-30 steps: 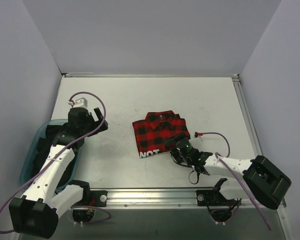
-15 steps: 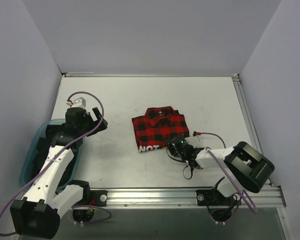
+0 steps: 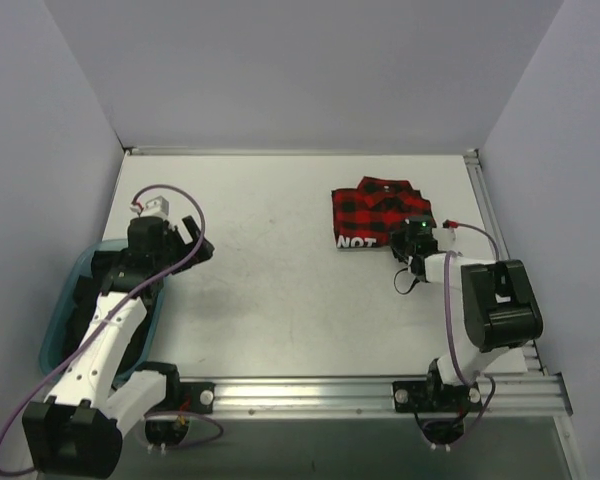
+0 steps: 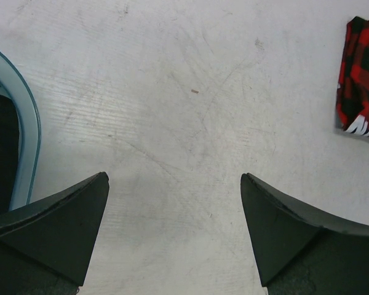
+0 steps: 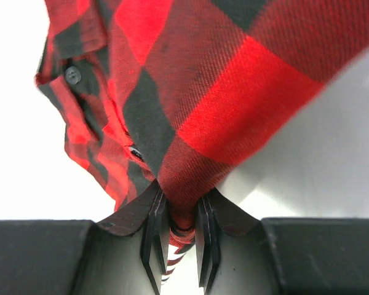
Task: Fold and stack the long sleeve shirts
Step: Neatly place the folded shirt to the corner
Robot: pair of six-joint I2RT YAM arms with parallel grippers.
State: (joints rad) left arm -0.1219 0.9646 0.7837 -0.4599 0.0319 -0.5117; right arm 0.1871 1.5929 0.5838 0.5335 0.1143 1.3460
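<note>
The folded red-and-black flannel shirt lies on the far right part of the bench. Its collar points toward the far wall and its hem toward the arms, and it sits slightly askew. White block lettering at the near-left corner of the hem reads "NOT". The right end effector is clamped tight on a bunched fold at the shirt's near right edge. The left end effector is spread wide and holds nothing, hovering beside a blue bin.
</note>
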